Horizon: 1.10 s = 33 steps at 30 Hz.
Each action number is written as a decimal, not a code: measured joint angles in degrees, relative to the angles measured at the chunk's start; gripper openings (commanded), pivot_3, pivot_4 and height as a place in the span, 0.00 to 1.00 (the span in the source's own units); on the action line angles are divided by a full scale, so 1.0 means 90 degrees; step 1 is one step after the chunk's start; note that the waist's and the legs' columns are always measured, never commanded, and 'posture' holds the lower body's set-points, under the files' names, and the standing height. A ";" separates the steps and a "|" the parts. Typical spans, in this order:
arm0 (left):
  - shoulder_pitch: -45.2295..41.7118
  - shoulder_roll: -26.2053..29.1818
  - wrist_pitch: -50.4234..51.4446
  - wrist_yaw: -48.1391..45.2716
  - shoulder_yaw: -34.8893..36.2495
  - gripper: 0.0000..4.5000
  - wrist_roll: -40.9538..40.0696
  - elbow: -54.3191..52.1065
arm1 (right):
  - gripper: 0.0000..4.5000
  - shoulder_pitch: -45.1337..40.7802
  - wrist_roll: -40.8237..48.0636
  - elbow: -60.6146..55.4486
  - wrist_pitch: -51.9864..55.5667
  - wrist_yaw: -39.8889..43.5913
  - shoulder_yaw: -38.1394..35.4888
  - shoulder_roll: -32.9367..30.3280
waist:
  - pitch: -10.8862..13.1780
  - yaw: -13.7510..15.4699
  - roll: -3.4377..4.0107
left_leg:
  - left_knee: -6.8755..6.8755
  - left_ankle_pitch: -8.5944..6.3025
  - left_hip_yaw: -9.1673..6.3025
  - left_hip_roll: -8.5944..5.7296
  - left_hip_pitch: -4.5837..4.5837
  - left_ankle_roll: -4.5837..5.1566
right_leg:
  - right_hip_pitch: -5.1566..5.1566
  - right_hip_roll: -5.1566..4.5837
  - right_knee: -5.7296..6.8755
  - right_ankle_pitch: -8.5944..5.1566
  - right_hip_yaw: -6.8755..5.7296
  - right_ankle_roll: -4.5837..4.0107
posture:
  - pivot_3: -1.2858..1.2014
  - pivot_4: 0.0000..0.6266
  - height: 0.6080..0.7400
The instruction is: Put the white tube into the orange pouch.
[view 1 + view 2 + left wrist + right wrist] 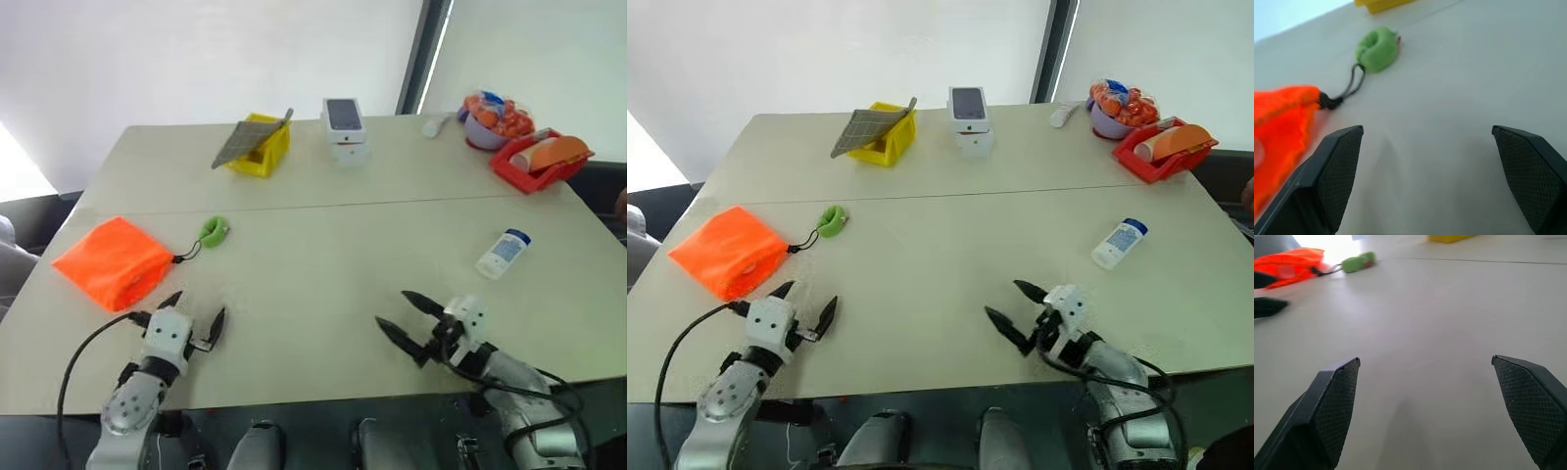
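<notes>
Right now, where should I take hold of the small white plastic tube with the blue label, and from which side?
Grip the small white plastic tube across its middle, from above: it lies flat, alone on the table. The open right tool is nearer.

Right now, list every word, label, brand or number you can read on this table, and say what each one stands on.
No text can be read here.
white tube: blue label, print too small to read.
white box at the table's far side: a phone picture on top, no readable lettering.
snack packets in the purple bowl: printing blurred.
</notes>
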 measured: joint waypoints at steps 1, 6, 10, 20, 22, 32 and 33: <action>-0.0158 0.0012 0.0123 0.0229 0.0005 1.00 0.0260 0.0001 | 0.99 -0.0037 -0.0022 -0.0091 0.0055 -0.0011 0.0154 0.0034 | 0.0001 -0.0002 -0.0002 | 0.0000 0.0000 -0.0002 0.0000 0.0001 0.0000 | -0.0001 0.0002 0.0004 0.0000 0.0000 0.0000 | 0.52 0.24 1.00; -0.0609 0.0319 0.0737 0.0936 0.0000 1.00 0.1393 -0.0006 | 0.99 -0.0387 -0.0136 -0.0319 0.0160 -0.0184 0.0611 0.0270 | -0.0001 -0.0039 -0.0006 | -0.0003 0.0000 -0.0003 0.0001 0.0003 0.0000 | -0.0008 0.0005 0.0014 0.0001 -0.0001 0.0002 | 0.52 0.24 1.00; -0.0781 0.0537 0.1235 0.1168 0.0205 1.00 0.1741 0.0007 | 0.99 -0.0555 -0.0201 -0.0314 0.0173 -0.0258 0.0687 0.0348 | -0.0002 -0.0013 -0.0022 | -0.0008 0.0001 -0.0012 0.0001 0.0002 0.0001 | -0.0014 0.0007 0.0030 0.0000 -0.0003 0.0003 | 0.52 0.24 1.00; -0.0858 0.1211 0.1800 0.1342 0.0933 1.00 0.1954 0.0475 | 0.99 -0.0558 -0.0262 -0.0279 0.0119 -0.0312 0.0697 0.0378 | -0.0006 -0.0033 -0.0029 | -0.0008 0.0001 -0.0017 0.0003 0.0008 0.0001 | -0.0025 0.0010 0.0061 -0.0003 -0.0003 0.0007 | 0.52 0.24 1.00; -0.0870 0.1324 0.1823 0.1334 0.1089 1.00 0.1893 0.0741 | 0.99 -0.0582 -0.0257 -0.0271 0.0101 -0.0390 0.0651 0.0453 | -0.0006 -0.0029 -0.0029 | -0.0008 0.0001 -0.0018 0.0003 0.0008 0.0001 | -0.0026 0.0010 0.0061 -0.0003 -0.0003 0.0007 | 0.52 0.24 1.00; -0.0968 0.1493 0.1279 0.1179 0.1199 0.33 0.1472 0.1243 | 1.00 -0.0707 -0.0271 -0.0249 0.0094 -0.0481 0.0621 0.0499 | -0.0012 -0.0021 -0.0039 | -0.0008 0.0002 -0.0018 0.0003 0.0007 0.0000 | -0.0025 0.0008 0.0061 -0.0002 -0.0003 0.0005 | 0.52 0.24 1.00; -0.0974 0.1493 0.1232 0.1149 0.1199 0.21 0.1425 0.1247 | 1.00 -0.0700 -0.0277 -0.0242 0.0094 -0.0500 0.0617 0.0499 | -0.0012 -0.0021 -0.0039 | -0.0008 0.0002 -0.0018 0.0003 0.0007 0.0000 | -0.0025 0.0008 0.0061 -0.0002 -0.0003 0.0005 | 0.52 0.24 1.00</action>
